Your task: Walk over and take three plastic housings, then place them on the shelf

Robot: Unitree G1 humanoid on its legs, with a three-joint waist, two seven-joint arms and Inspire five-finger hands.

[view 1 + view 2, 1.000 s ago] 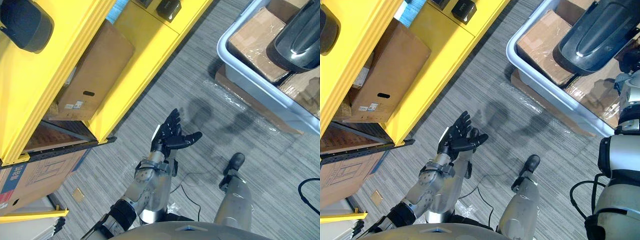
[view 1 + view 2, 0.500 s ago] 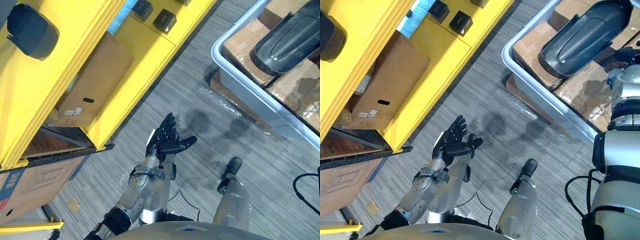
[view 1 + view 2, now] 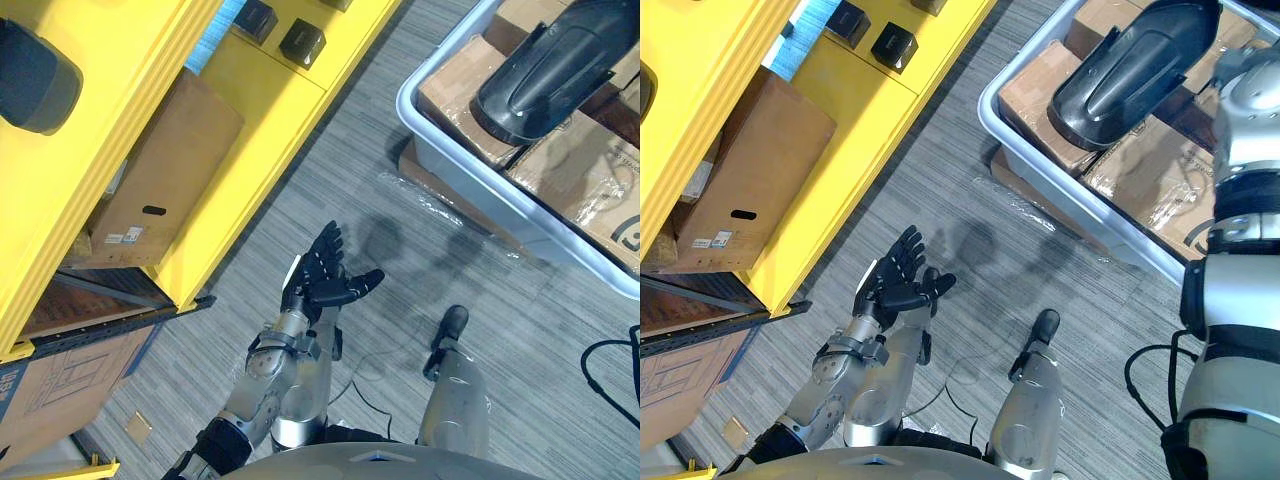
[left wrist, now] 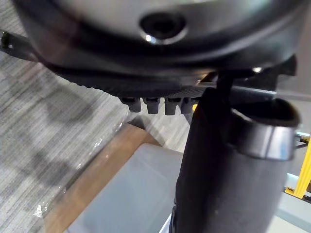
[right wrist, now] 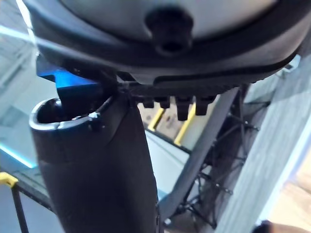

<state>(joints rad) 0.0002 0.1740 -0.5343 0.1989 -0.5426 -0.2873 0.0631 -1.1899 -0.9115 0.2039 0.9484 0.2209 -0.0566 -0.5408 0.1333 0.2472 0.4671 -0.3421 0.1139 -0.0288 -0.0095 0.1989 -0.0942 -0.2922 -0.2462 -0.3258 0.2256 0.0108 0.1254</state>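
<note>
A long black plastic housing (image 3: 1130,65) lies on wrapped cardboard boxes inside a grey bin (image 3: 1040,150) at the upper right. My right arm (image 3: 1240,200) reaches up along the bin past the housing's right side. In the right wrist view the right hand (image 5: 102,165) has straight fingers (image 5: 177,104) and holds nothing. The left hand (image 3: 325,275) hovers palm inward over the floor, open and empty. Another dark rounded housing (image 3: 30,80) rests on the yellow shelf (image 3: 250,140) at the upper left.
Two small black boxes (image 3: 300,40) sit on a shelf board. A brown cardboard box (image 3: 150,170) fills a lower shelf bay, and another box (image 3: 60,380) stands below it. Grey carpet lies between shelf and bin.
The whole picture has shifted, so the camera moved and the bin now looks closer. My right arm has risen beside the housing. The left hand keeps its open pose.
</note>
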